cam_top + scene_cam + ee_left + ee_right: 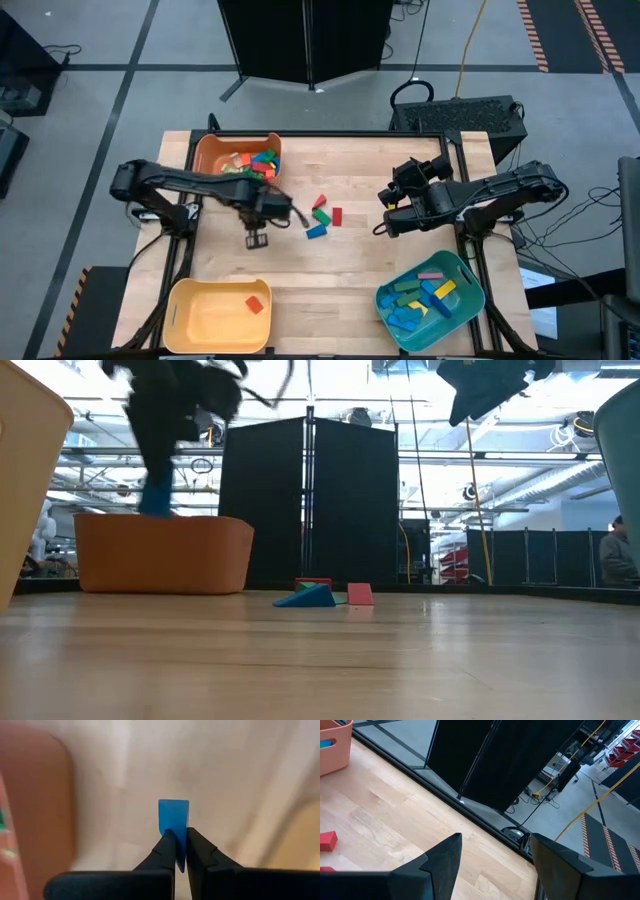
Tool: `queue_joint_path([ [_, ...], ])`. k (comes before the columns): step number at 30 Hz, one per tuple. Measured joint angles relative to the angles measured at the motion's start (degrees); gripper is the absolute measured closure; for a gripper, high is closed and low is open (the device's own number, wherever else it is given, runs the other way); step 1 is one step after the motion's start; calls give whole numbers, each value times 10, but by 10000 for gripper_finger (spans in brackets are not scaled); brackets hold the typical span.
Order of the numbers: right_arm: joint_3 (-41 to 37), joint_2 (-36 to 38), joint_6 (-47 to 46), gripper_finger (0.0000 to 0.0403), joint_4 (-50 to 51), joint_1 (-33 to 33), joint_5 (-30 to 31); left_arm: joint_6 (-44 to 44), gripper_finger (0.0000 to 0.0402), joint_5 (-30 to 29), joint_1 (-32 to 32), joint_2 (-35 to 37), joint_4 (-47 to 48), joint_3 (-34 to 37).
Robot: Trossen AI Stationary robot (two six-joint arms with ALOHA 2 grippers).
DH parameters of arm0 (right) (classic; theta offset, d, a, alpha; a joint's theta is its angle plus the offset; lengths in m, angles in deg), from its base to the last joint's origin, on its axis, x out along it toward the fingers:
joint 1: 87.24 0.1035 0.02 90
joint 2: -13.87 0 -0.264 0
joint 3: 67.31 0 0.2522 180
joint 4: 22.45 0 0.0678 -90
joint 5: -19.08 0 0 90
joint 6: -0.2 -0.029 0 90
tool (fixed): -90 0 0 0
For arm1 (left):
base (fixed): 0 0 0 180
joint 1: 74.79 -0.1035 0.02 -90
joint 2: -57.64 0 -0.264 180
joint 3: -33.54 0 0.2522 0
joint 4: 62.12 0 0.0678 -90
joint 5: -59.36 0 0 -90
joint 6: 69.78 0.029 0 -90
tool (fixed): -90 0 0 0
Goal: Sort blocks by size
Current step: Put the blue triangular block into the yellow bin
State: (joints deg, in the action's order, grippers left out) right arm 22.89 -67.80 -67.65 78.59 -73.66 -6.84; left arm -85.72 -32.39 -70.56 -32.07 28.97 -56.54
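Note:
My left gripper points down over the table's left half, between the orange bin and the yellow bin, shut on a thin blue block. In the low view this block hangs below the blurred gripper. Several loose blocks lie flat at mid-table: a green one, two red ones and a blue one. My right gripper hovers open right of them, its fingers with nothing between them. My left gripper pinches the blue block between its two fingers, on two opposite faces at the block's upper end. The fingers come from above, pointing down. The block hangs below the fingertips, lifted clear of the table.
The orange bin at the far left holds several mixed blocks. The yellow bin at the near left holds one red block. A teal bin at the near right holds several blue, green and yellow blocks. Bare wood lies between the bins.

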Motion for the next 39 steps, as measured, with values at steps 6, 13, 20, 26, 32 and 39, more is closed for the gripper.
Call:
queue_joint_path([
  [6,-5,0,-1,179,11,0,-13,-131,391,62,98,41,17,0],
  [13,-24,0,-2,179,16,0,-44,-232,386,97,219,48,14,0],
  [20,-25,14,-31,179,22,0,-12,-273,385,117,284,45,-69,4],
  [26,-25,15,-32,179,24,0,-13,-288,384,162,307,40,-122,15],
  [32,-25,15,-32,179,24,0,-14,-286,384,197,312,6,-122,17],
  [39,-25,15,-33,179,24,0,-14,-277,383,226,312,-34,-125,17],
])
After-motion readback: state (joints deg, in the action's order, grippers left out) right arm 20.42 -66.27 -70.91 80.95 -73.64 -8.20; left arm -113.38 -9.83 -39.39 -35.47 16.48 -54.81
